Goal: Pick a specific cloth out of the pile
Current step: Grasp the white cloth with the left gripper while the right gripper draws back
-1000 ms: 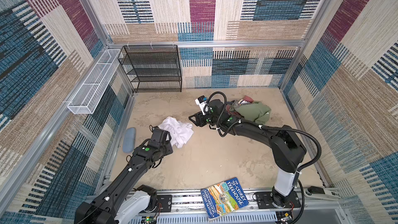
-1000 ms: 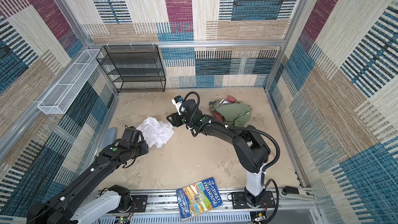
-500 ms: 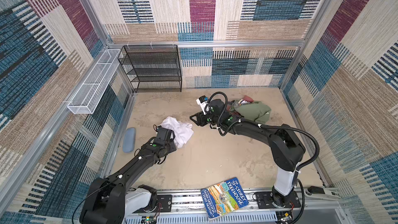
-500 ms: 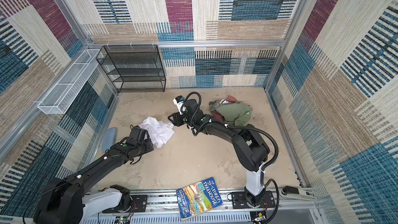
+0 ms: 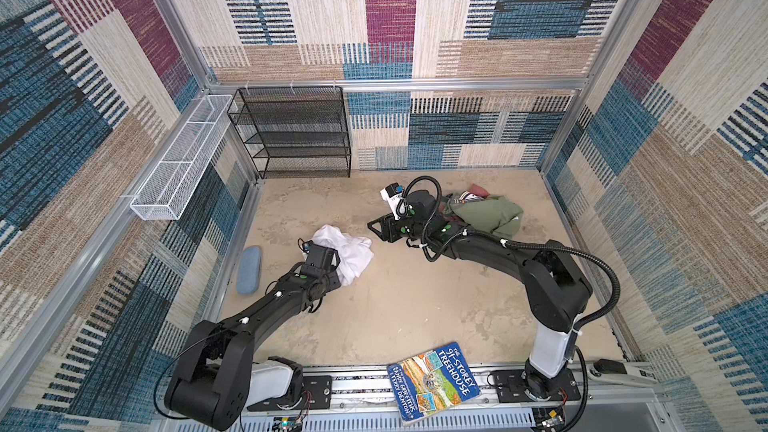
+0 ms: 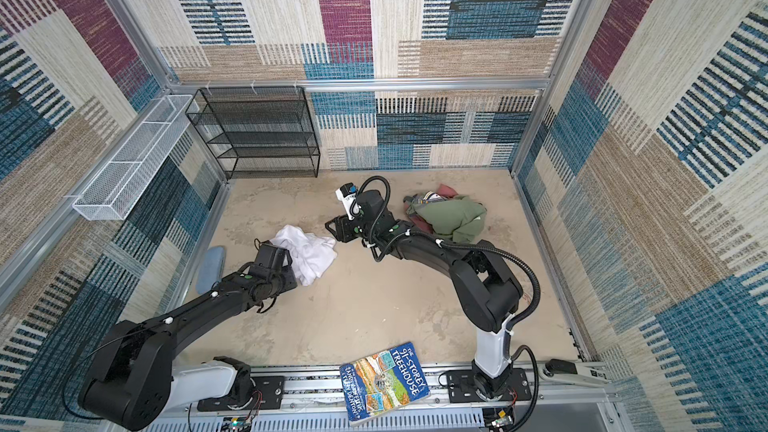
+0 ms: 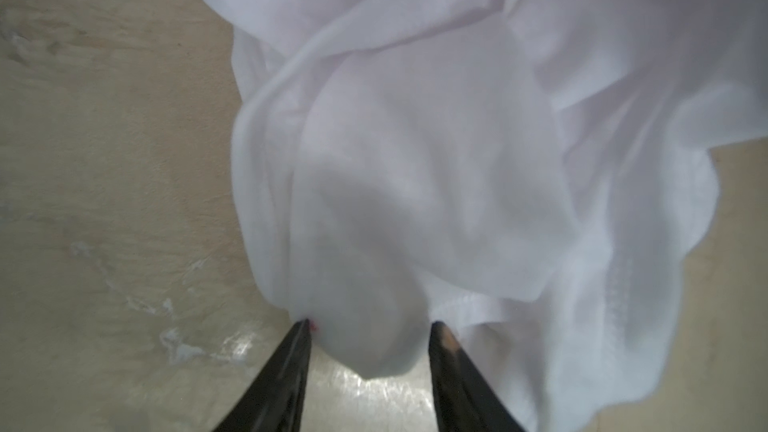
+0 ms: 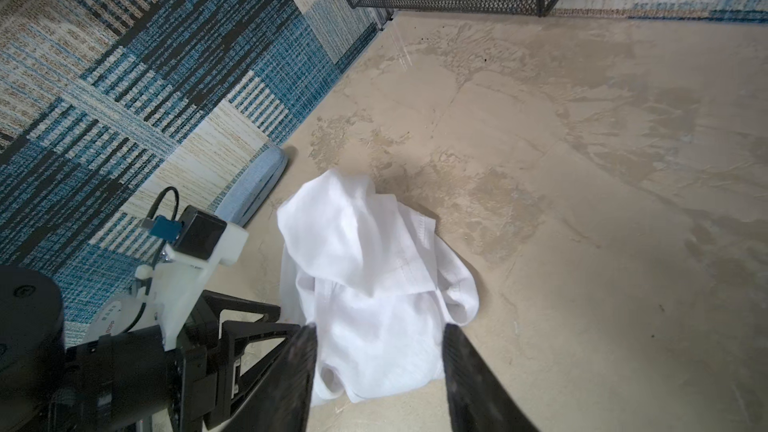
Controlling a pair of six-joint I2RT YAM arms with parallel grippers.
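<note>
The white cloth [image 5: 347, 249] [image 6: 309, 249] lies crumpled on the floor left of centre, apart from the pile [image 5: 488, 214] [image 6: 451, 218] of olive green, dusty red and striped garments at the back right. My left gripper [image 5: 332, 263] [image 7: 370, 326] is pushed into the cloth's near edge. Its jaws stand apart, with a loose fold of the cloth [image 7: 415, 160] bulging between the tips. My right gripper [image 5: 372, 226] [image 8: 378, 334] hovers open just right of the cloth [image 8: 365, 284], nothing between its fingers.
A book [image 5: 432, 382] lies at the front edge. A grey-blue oblong case [image 5: 249, 270] [image 8: 257, 184] rests by the left wall. A black mesh shelf [image 5: 295, 135] stands at the back left, and a white wire basket [image 5: 183, 168] hangs on the left wall.
My left arm has stretched forward and lowered, bringing its gripper into the cloth's near edge. The cloth has shifted slightly. The right gripper has hardly moved.
</note>
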